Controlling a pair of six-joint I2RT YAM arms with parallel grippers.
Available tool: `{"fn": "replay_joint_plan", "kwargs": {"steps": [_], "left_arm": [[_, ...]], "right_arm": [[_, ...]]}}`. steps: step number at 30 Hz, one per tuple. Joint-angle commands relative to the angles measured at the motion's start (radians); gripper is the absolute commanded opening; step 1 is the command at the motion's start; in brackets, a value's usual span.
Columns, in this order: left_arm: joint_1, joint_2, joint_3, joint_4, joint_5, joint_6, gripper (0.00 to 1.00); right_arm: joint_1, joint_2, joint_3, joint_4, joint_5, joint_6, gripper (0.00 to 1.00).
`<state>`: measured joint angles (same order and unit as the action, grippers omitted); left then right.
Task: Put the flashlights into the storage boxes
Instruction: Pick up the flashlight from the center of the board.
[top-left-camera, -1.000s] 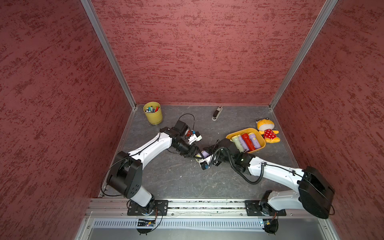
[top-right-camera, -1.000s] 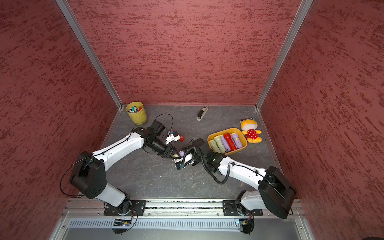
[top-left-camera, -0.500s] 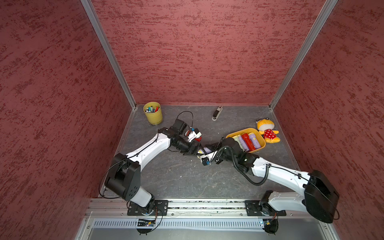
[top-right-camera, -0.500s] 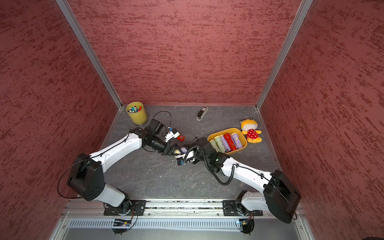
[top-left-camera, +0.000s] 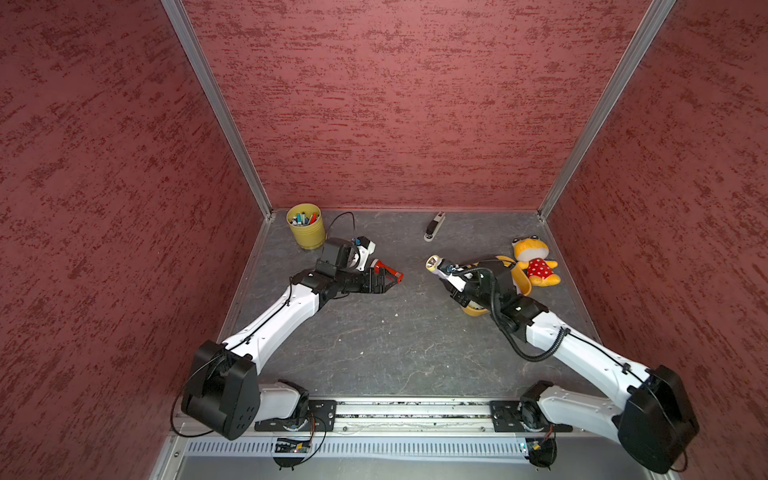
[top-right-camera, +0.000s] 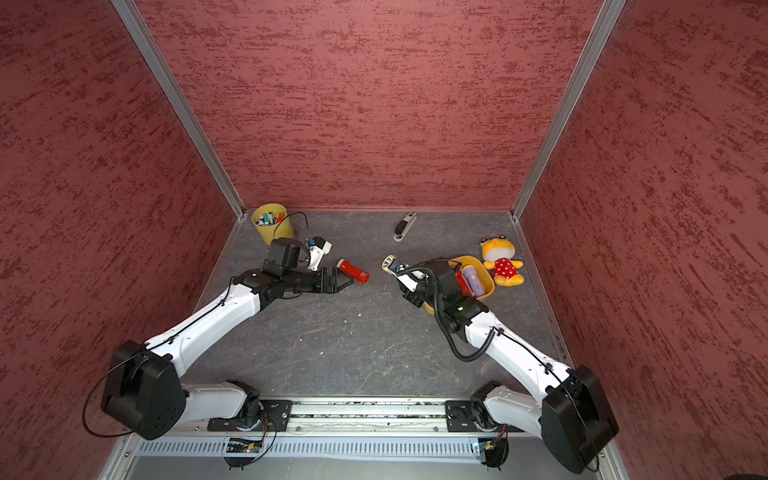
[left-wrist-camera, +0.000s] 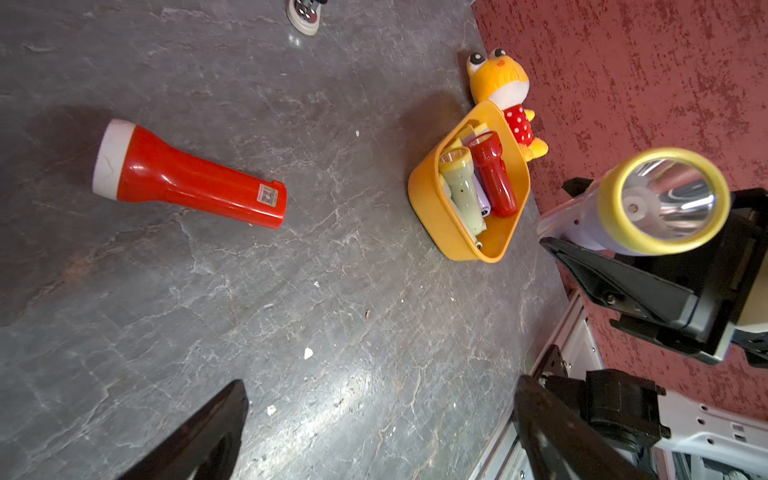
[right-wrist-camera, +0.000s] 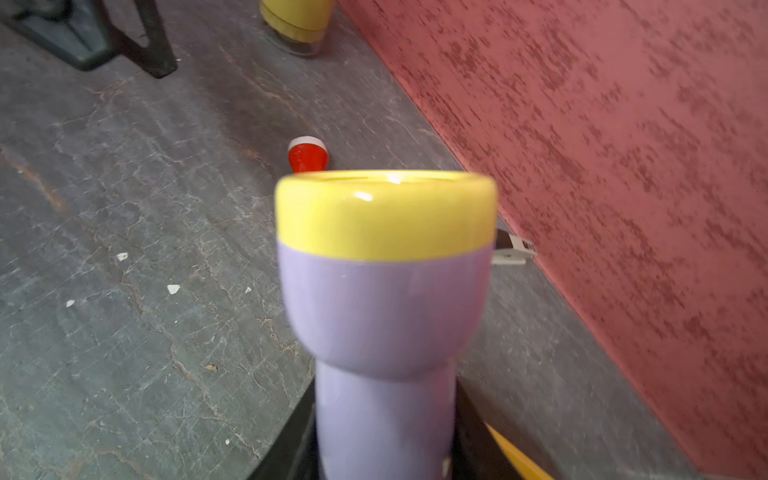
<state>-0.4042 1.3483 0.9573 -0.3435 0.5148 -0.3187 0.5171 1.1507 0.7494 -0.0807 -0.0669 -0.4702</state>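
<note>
Left jaws wide, right jaws gripping.
Your left arm (top-left-camera: 286, 311) stretches high above the table toward the centre, and the left gripper (top-right-camera: 347, 283) at its end is spread wide and empty. Your right arm (top-left-camera: 582, 353) reaches in from the opposite side, wrist raised. The right gripper (top-right-camera: 406, 277) is clamped on the body of a lilac flashlight (right-wrist-camera: 386, 316), whose head points toward the left arm.

On the grey marbled tabletop (top-left-camera: 374, 340) lie a red plastic flashlight (left-wrist-camera: 187, 183), an orange-yellow plastic tray (left-wrist-camera: 432, 220), a round yellow cup (top-left-camera: 308, 233), a grey-and-white stapler-like object (top-left-camera: 434, 226) — and a yellow plush toy (top-left-camera: 534, 262).
</note>
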Motion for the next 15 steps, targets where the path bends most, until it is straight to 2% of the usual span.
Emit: {"fn": "replay_joint_plan", "kwargs": {"steps": [1,9,15], "left_arm": [[-0.032,0.054,0.045,0.085,-0.036,-0.011,1.0],[-0.102,0.134,0.105,0.077,-0.059,0.001,0.99],[-0.129,0.22,0.179,0.08,-0.063,0.013,0.99]], "right_arm": [[-0.054,-0.031,0.044,-0.057,0.02,0.237,0.31],[-0.228,-0.001,0.092,-0.194,-0.064,0.413,0.31],[-0.302,0.09,0.168,-0.314,-0.035,0.488,0.31]]}}
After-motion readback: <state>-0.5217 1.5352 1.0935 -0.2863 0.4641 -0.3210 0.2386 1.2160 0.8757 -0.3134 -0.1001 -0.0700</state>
